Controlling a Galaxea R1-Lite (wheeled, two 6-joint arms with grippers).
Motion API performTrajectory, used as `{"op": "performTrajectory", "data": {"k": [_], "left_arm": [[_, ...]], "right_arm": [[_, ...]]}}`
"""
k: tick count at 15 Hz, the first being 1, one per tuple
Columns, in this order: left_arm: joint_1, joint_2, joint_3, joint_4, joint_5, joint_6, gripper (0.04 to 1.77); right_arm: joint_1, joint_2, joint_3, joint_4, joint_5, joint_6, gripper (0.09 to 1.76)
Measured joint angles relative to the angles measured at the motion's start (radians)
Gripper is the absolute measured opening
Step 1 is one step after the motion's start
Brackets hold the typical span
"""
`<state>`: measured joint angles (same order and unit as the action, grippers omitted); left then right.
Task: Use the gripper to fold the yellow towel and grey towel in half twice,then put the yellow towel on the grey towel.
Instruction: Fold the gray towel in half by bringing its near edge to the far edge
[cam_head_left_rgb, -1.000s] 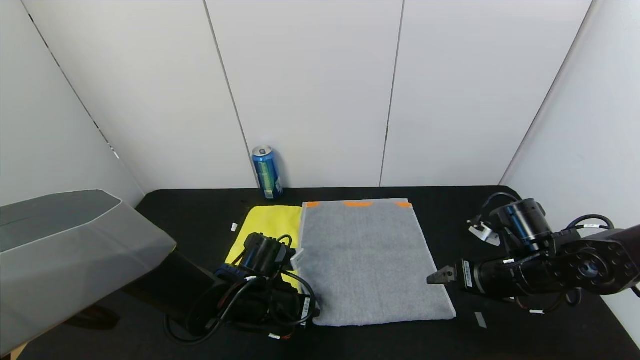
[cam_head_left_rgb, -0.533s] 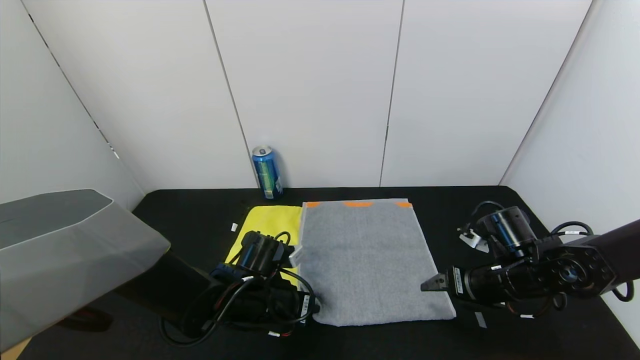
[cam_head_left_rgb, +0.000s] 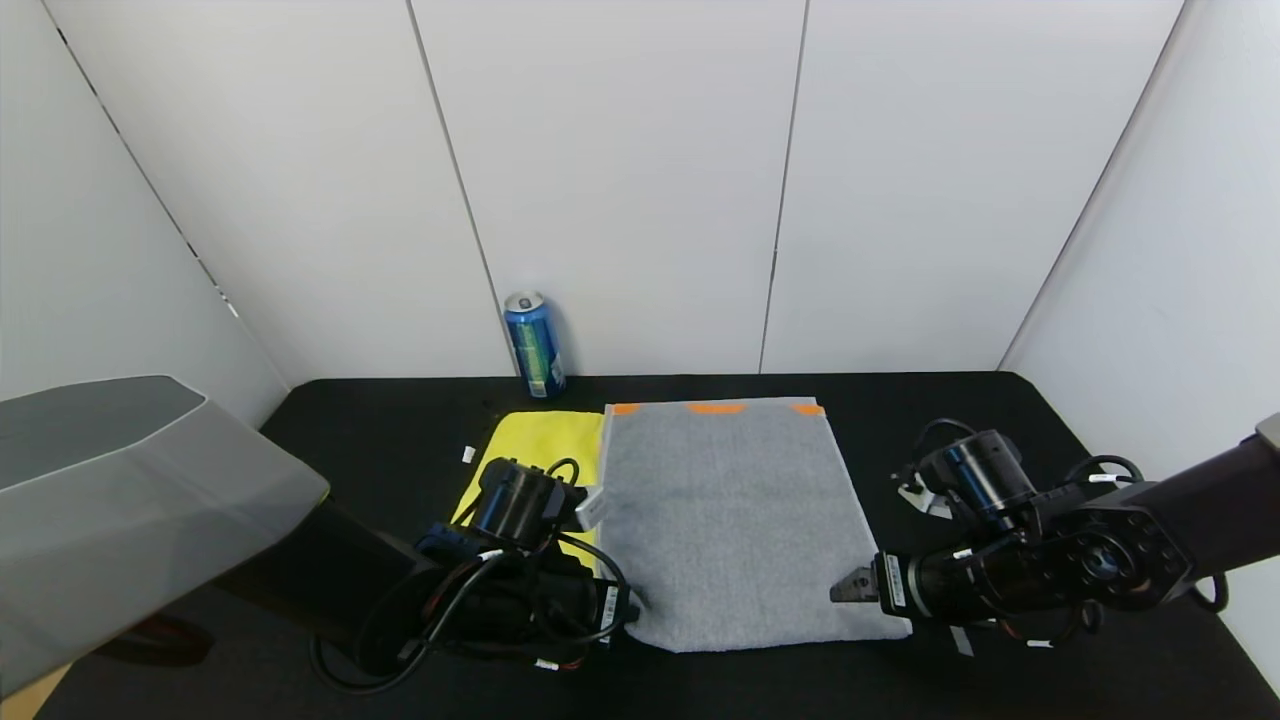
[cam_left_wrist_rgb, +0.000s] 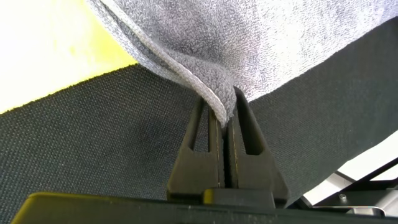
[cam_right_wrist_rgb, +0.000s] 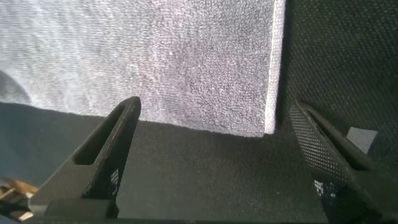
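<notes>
No text can be read anywhere; the print on the blue can (cam_head_left_rgb: 534, 345) behind the yellow towel (cam_head_left_rgb: 540, 450) is illegible.

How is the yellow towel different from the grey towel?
The grey towel is bigger and shows fully; the yellow towel is smaller and partly hidden by the left arm. The grey towel has orange patches on its far edge; the yellow towel shows none. The left gripper pinches the grey towel's corner; nothing grips the yellow towel. Both lie on the black table.
</notes>
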<state>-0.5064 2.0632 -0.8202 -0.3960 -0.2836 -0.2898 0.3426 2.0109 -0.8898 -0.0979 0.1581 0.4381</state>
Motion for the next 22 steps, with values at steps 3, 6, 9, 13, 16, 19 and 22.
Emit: {"op": "performTrajectory", "data": {"k": [3, 6, 9, 13, 16, 19, 22], "left_arm": [[0.002, -0.009, 0.002, 0.0, 0.0, 0.0, 0.14], [0.003, -0.012, 0.003, 0.0, 0.0, 0.0, 0.14], [0.003, -0.015, 0.003, 0.0, 0.0, 0.0, 0.14], [0.004, -0.015, 0.003, 0.0, 0.0, 0.0, 0.14], [0.005, -0.015, 0.003, 0.0, 0.0, 0.0, 0.14], [0.005, -0.014, 0.003, 0.0, 0.0, 0.0, 0.14], [0.006, -0.012, 0.003, 0.0, 0.0, 0.0, 0.14]], "right_arm": [[0.025, 0.017, -0.007, 0.0, -0.039, 0.002, 1.71], [0.035, 0.028, -0.016, 0.003, -0.043, 0.002, 1.71], [0.04, 0.035, -0.026, 0.004, -0.043, 0.002, 1.71], [0.044, 0.041, -0.044, 0.027, -0.043, 0.002, 1.71], [0.046, 0.047, -0.07, 0.061, -0.043, 0.002, 1.71], [0.05, 0.053, -0.081, 0.063, -0.042, 0.002, 1.71], [0.051, 0.055, -0.085, 0.063, -0.042, 0.002, 1.71]]}}
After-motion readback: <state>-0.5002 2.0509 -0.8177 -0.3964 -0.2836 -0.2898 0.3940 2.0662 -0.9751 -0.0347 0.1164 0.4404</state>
